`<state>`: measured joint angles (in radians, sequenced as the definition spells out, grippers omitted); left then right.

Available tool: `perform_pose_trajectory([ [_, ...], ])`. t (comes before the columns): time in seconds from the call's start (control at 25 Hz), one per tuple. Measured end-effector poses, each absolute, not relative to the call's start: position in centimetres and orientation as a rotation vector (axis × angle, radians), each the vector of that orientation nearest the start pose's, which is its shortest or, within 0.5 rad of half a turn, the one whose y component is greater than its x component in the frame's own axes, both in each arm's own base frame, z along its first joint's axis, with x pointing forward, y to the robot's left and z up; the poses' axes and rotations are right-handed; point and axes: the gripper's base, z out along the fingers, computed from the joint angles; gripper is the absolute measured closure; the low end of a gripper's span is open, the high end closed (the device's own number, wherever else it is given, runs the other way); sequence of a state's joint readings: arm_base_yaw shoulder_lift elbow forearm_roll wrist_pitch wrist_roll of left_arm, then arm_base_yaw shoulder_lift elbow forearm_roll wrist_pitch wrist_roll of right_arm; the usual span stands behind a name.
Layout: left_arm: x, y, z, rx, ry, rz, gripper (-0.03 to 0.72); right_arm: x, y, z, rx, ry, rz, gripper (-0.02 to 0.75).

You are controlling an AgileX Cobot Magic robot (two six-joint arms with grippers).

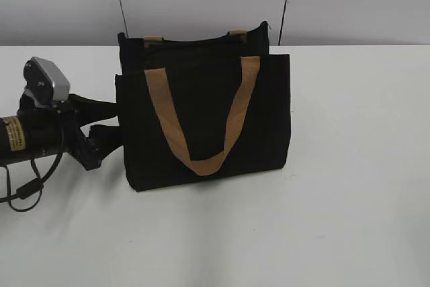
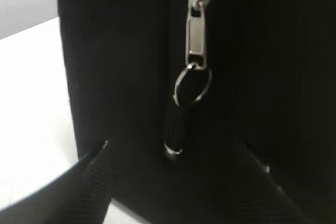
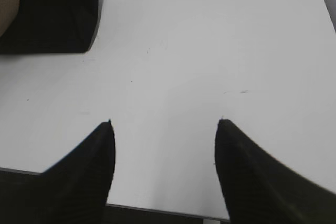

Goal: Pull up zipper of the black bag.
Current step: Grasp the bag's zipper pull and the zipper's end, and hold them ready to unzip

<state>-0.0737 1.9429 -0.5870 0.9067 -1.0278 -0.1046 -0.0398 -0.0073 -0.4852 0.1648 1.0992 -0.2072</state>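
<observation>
So I've got the left gripper parked right up against the side of the black bag, which stands upright mid-frame in the exterior view with its tan handle hanging down the front. In the left wrist view the zipper sits upper centre: silver pull, a key ring through its bottom hole, and a small black tag dangling from that, reaching down toward the gap between my fingers.

Those fingers are spread wide, nothing between them yet. Looks to me like the tag or ring is the bit to go for, since the pull itself is flat against the fabric. I'd nudge forward until the tag is centred, close firmly, then drag along the zip line, not away from the bag, or it could tip.

Right gripper is also wide open, hovering over bare table, bag corner at upper left. It could brace the bag.
</observation>
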Motion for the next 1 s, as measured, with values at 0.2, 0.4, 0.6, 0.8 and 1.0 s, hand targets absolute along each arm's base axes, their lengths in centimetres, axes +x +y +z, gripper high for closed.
perform_pose_trajectory([
  [0.2,29.9,-9.2,10.8,0.992,1.667,-0.490,0.169,-0.6,1.4,27.1,-0.185,2.071,0.048,0.271],
  [0.4,30.8,-9.3,9.8,1.006,1.675,-0.499,0.169,-0.6,1.4,27.1,-0.184,2.071,0.048,0.271],
  [0.6,31.7,-9.8,9.0,1.020,1.674,-0.508,0.210,-0.6,1.4,27.1,-0.184,2.071,0.048,0.271],
  [0.8,31.9,-10.1,8.9,1.029,1.663,-0.513,0.352,-0.6,1.4,27.1,-0.184,2.071,0.048,0.271],
  [1.0,31.9,-10.2,9.0,1.034,1.656,-0.518,0.478,-0.6,1.4,27.1,-0.184,2.071,0.048,0.271],
])
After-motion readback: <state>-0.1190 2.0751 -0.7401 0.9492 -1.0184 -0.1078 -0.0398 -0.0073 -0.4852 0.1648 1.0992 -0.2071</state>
